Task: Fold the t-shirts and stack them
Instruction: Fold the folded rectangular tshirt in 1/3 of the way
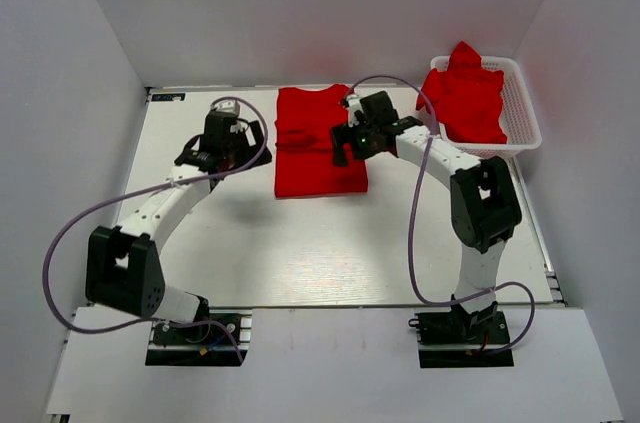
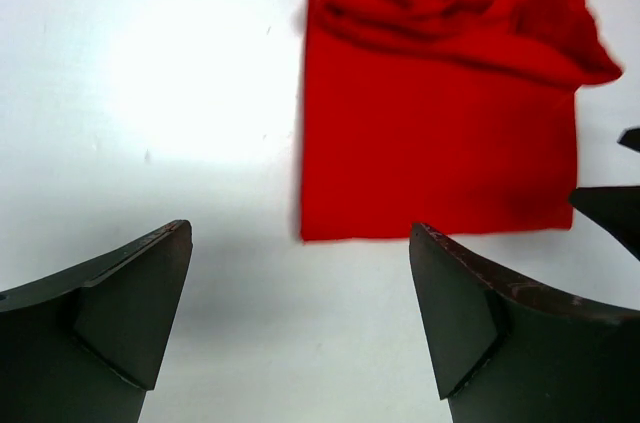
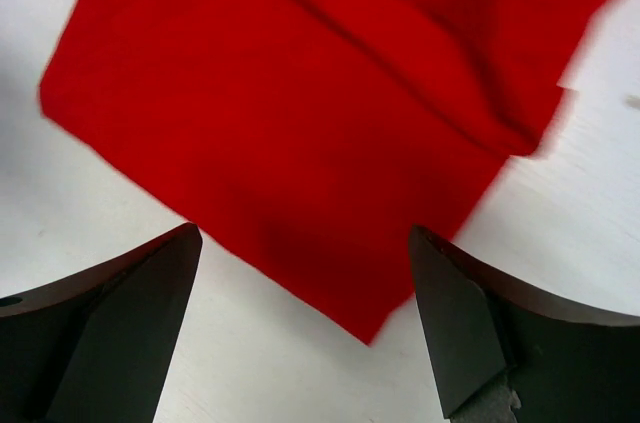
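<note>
Overhead view of a white table, boxed in by white walls on the left, right & far sides. At the near edge two arm bases sit side by side, each w/ a purple cable looping out. Btwn the bases and mid-table lies a wide bare stretch of tabletop, the largest open room in view.

The left arm curves up from near left. The left gripper is released, fingers spread wide w/ nothing btwn them, over bare table just left of a red t-shirt. In the left wrist view the shirt's near hem and left edge meet in a crisp corner just ahead of the fingertips.

The right arm reaches in from near right. The right gripper is also released, fingers wide apart, grasping nothing, and hovers over the shirt's right side. In its wrist view a pointed corner of cloth lies below the gap, edges blurred. It does not touch the cloth.

The t-shirt lies centre-far on the table, folded to a rough rectangle. Its near edge is straight, a rumpled band crosses the middle, and its far edge reaches the table's far edge. Bare strips of table run along both sides.

Far right corner: a white lattice basket w/ a heap of more red t-shirts piled above its rim.
</note>
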You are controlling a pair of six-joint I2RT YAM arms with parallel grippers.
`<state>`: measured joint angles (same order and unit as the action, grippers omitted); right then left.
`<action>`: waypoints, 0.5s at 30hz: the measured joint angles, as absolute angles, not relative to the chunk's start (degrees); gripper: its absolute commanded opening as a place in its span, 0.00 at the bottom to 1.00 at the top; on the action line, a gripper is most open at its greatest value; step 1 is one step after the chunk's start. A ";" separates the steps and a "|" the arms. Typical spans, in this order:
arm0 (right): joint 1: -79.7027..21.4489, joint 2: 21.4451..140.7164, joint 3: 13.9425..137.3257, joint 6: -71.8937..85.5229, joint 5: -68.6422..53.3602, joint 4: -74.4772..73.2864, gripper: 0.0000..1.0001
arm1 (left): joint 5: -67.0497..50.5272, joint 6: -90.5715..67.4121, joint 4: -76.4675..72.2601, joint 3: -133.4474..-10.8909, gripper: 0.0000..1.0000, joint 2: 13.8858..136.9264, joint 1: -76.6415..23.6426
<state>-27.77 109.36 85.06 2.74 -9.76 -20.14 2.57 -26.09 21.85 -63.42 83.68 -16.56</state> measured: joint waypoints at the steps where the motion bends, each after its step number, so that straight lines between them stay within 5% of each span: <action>1: -28.67 110.02 85.06 2.44 -10.94 -19.94 0.90 | 2.76 -26.52 22.09 -61.08 1.00 81.73 -16.56; 15: -33.61 125.95 94.45 2.26 -14.39 -16.80 0.90 | 5.04 -28.97 26.72 -52.93 1.00 75.00 -16.56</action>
